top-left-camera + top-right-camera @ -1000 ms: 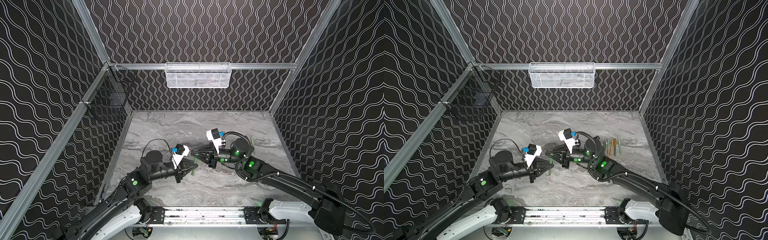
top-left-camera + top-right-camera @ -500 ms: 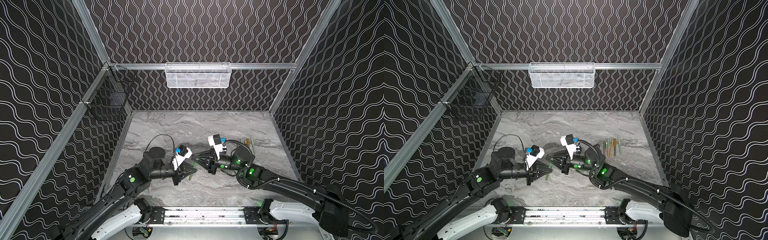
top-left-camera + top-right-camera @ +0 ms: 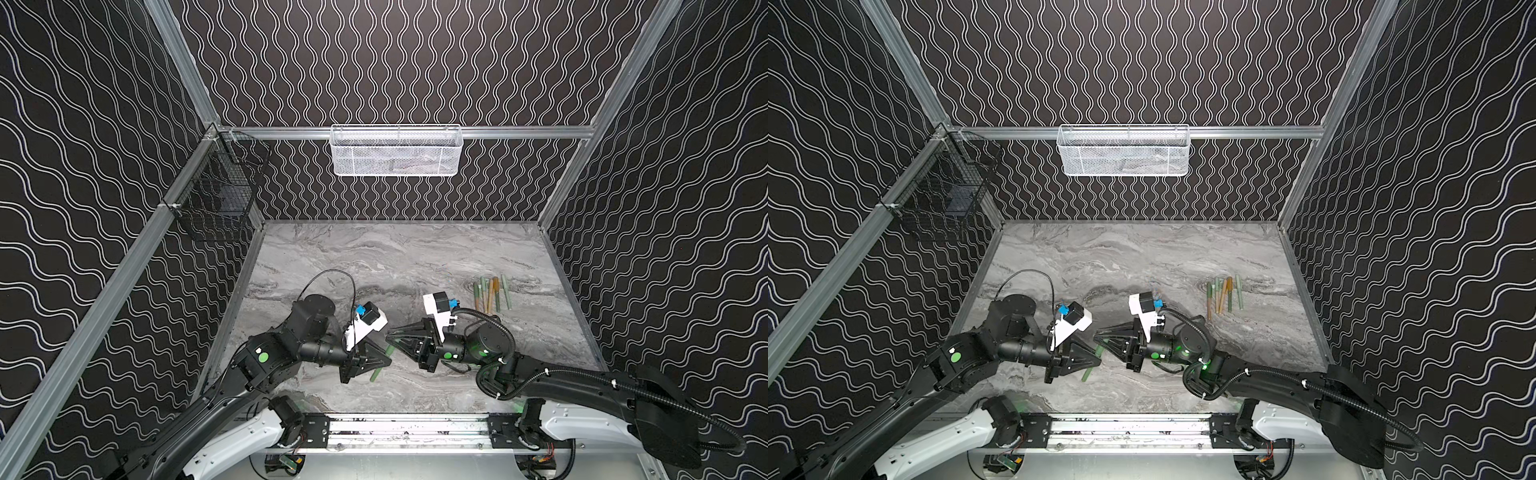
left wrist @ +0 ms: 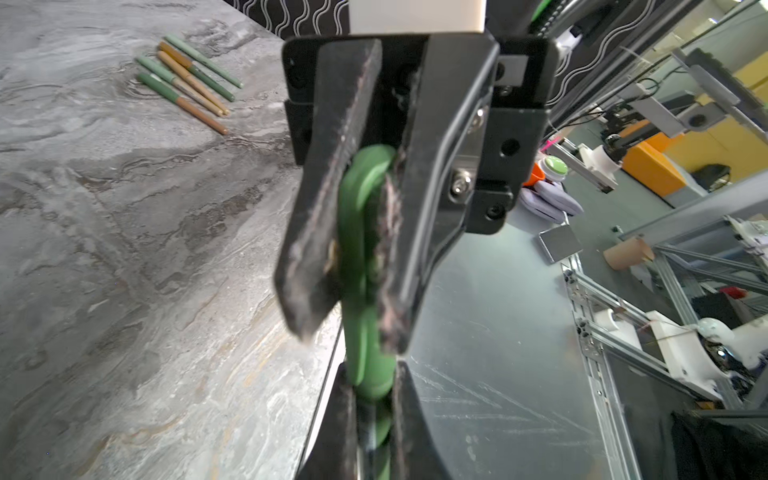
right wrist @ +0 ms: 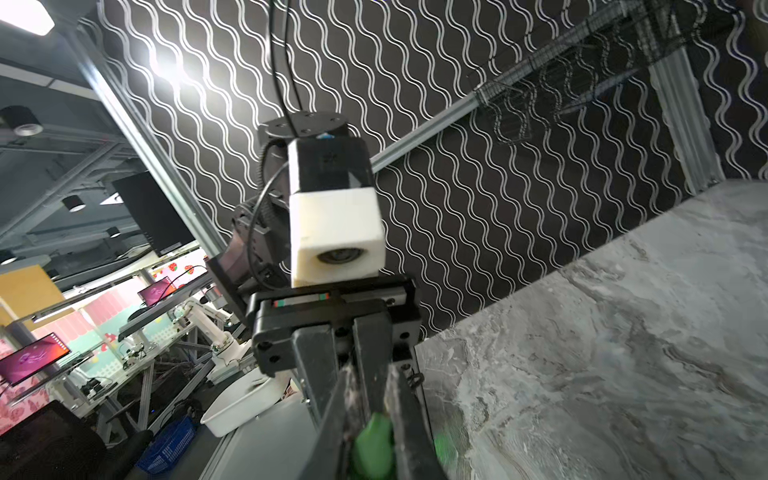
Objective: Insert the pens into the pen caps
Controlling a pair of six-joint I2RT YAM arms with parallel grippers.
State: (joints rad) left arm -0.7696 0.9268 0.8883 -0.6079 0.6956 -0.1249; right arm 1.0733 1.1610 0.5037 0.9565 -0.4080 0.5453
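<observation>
Both arms meet nose to nose, low over the front half of the marbled tabletop (image 3: 415, 257). The left gripper (image 3: 386, 362) is clamped tight on a green pen (image 3: 375, 375). The pen slants across its jaws, and its near end pokes out toward the front edge, just above the surface. The right gripper (image 3: 389, 336) is also closed hard, pinching the pen's far end. In the left wrist view the green shaft is squeezed between the right gripper's worn pads (image 4: 316, 208) and runs on into the left jaws. Whether the part in the right jaws is a cap or bare barrel cannot be told.

Compared with a second ago, the two grippers have travelled together from the middle of the table toward the front rail. The pen has come along with them, and neither grip has loosened. The right arm has swung forward too. Five pens (image 3: 491, 293) lie side by side near the right rear, well apart from the grippers. They now show fully in both top views, whereas earlier the arm covered part of them in a top view.
</observation>
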